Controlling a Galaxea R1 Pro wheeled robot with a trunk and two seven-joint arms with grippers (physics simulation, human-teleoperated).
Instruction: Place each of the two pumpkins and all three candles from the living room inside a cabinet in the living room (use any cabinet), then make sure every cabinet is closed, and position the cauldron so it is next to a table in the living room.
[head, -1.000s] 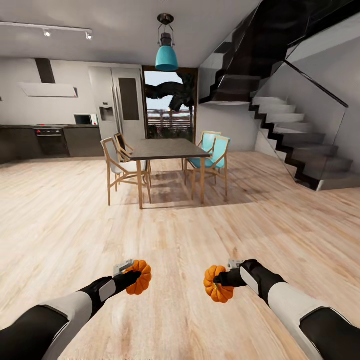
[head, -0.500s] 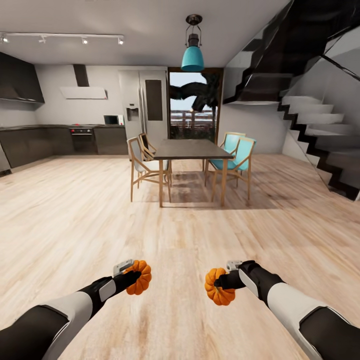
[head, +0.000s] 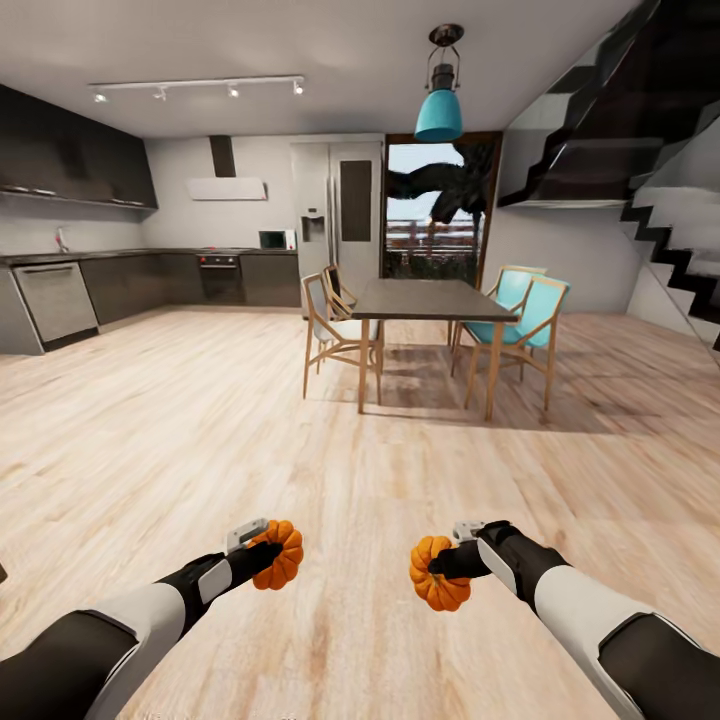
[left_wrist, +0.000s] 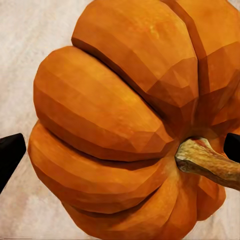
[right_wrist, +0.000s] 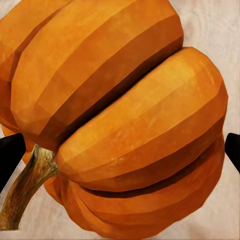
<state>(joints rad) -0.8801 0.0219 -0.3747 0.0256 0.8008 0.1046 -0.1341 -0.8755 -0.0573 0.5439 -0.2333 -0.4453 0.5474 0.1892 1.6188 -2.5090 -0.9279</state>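
Each of my grippers carries one small ribbed orange pumpkin above the light wood floor. In the head view, the left gripper (head: 268, 553) is shut on a pumpkin (head: 281, 553) at lower left, and the right gripper (head: 445, 567) is shut on the other pumpkin (head: 436, 577) at lower right. The left wrist view is close on its pumpkin (left_wrist: 120, 125), with a tan stem and black fingertips (left_wrist: 10, 150) at both sides. The right wrist view is just as close on its pumpkin (right_wrist: 120, 120). The candles, cabinet, cauldron and low table are out of view.
Ahead stands a dark dining table (head: 432, 300) with wooden chairs (head: 330, 335) and teal chairs (head: 525, 315). A dark kitchen counter (head: 110, 285) runs along the left wall, a fridge (head: 337, 215) at the back. Black stairs (head: 670, 240) rise at right. A teal lamp (head: 440, 110) hangs above.
The whole view has swung left: the dining table and stairs slid right and more of the kitchen came in. Both arms and their pumpkins hold the same pose.
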